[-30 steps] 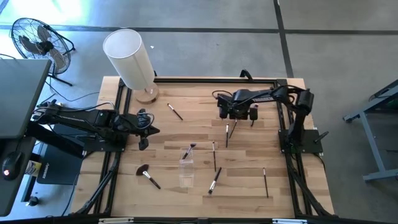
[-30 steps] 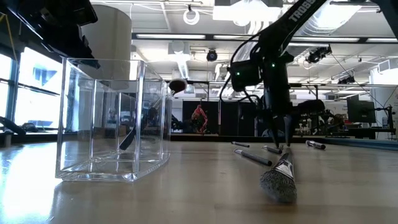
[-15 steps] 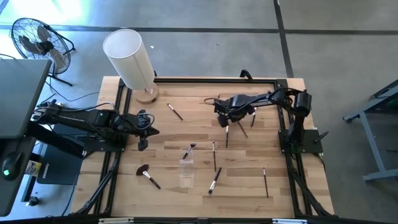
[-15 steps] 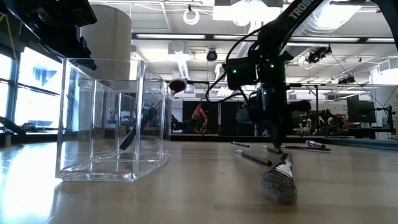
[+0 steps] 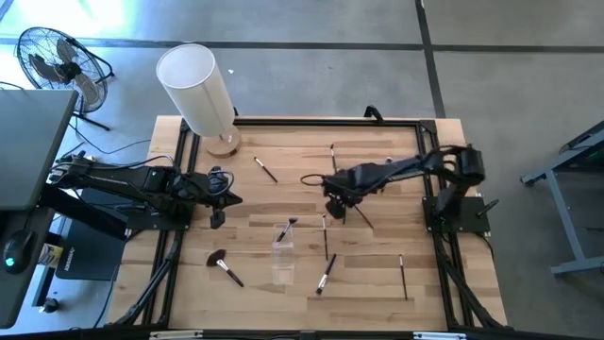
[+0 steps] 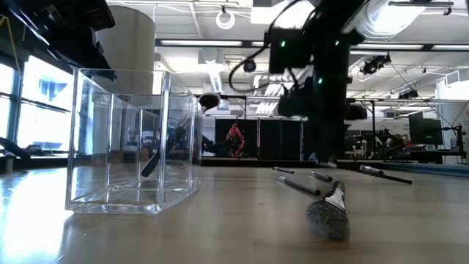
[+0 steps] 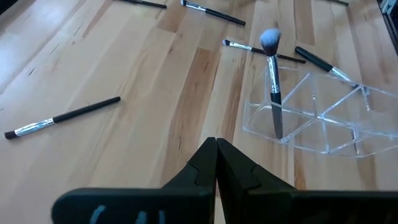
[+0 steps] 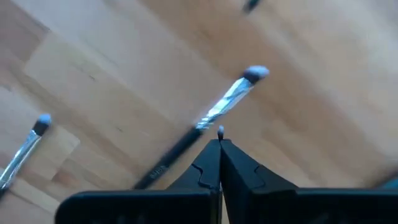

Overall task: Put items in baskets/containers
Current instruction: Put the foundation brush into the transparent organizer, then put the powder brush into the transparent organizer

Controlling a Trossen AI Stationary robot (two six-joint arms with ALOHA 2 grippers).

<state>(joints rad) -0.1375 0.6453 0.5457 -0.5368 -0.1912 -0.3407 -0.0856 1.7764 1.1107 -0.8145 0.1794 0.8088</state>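
Observation:
Several thin brushes lie scattered on the wooden table (image 5: 377, 255), among them one (image 5: 326, 238) at the middle and a fluffy-headed one (image 5: 222, 264) near the left. The clear cup (image 5: 282, 257) stands near the middle. It also shows in the left wrist view (image 7: 317, 118), with one brush (image 7: 272, 81) leaning upright in it. My right gripper (image 5: 333, 195) is shut, low over the table's middle. A slanting brush (image 8: 211, 115) is held in its tips. My left gripper (image 7: 216, 152) is shut and empty, held at the table's left (image 5: 219, 200). My right gripper's shut fingertips (image 8: 219, 149) hold the slanting brush. The brush is held just over the table.
A big white cylinder (image 5: 196, 87) on a wooden base stands at the far left corner. A fan (image 5: 57, 59) stands off the table. In the low view a grey-headed brush (image 6: 330, 209) lies in front, right of the cup (image 6: 132, 139). Black frame rails run along the table's sides.
My right gripper has gone toward the table's left and near edges, and has shut. The brush in its grip pointed at the near edge and is now held slanted, its near end swung toward the right.

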